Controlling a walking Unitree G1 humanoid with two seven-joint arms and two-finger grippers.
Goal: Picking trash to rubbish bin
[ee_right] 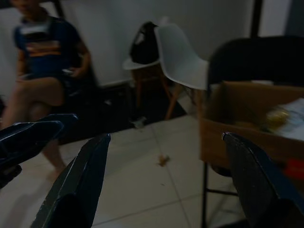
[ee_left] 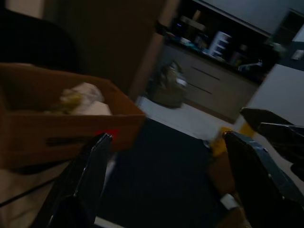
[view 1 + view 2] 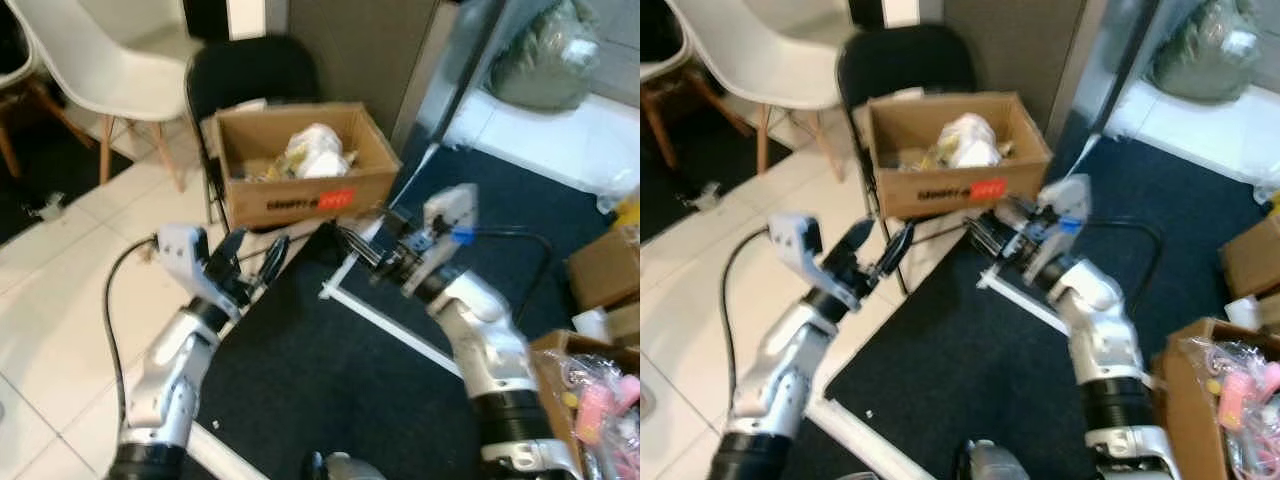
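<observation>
The left gripper (image 3: 252, 262) is raised at about 9 o'clock of the scene's middle, its two black fingers (image 2: 83, 183) spread wide with nothing between them. The right gripper (image 3: 357, 245) is raised at about 1 o'clock of middle, pointing toward the left one; its fingers (image 1: 80, 185) are also wide apart and hold nothing. The two sets of fingertips are near each other but apart, just in front of the cardboard box (image 3: 300, 195).

That box, the nearest container, sits at 12 o'clock on the seat of a black chair (image 3: 250, 70). It is open at the top and has a red label (image 3: 337, 200) on its front wall. Inside lies crumpled white and yellowish trash (image 3: 312, 152), piled toward the middle.

At 4 o'clock a second open carton (image 3: 560, 385) holds pink and clear plastic-wrapped items (image 3: 600, 395). More brown boxes (image 3: 603, 268) stand at 3 o'clock.

A white chair (image 3: 95, 60) stands at 10 o'clock on the white tiled floor (image 3: 50, 320); a dark carpet (image 3: 330, 380) covers the middle. A full greenish bag (image 3: 545, 55) sits at 2 o'clock. In the right wrist view, a seated person (image 1: 45, 61) appears across the room.
</observation>
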